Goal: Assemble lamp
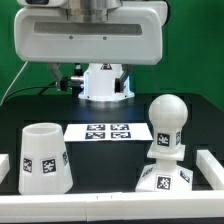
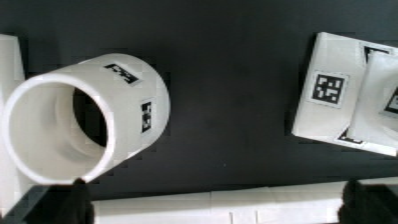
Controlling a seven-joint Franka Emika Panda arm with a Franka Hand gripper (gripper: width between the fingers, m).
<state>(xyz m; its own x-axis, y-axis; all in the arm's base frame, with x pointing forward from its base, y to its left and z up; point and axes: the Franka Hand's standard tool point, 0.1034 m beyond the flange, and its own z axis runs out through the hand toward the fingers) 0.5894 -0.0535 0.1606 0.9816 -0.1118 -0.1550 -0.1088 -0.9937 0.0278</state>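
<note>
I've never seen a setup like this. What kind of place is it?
Probably a robotics lab test bench: a black table before a green backdrop, a marker board of square tags, and tagged white lamp parts, a shade and a bulb on its base.

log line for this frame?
shade: upright, free | bulb: seated on base | gripper: open, empty, in front of marker board

Bulb (image 1: 167,118) on base (image 1: 163,180)
</note>
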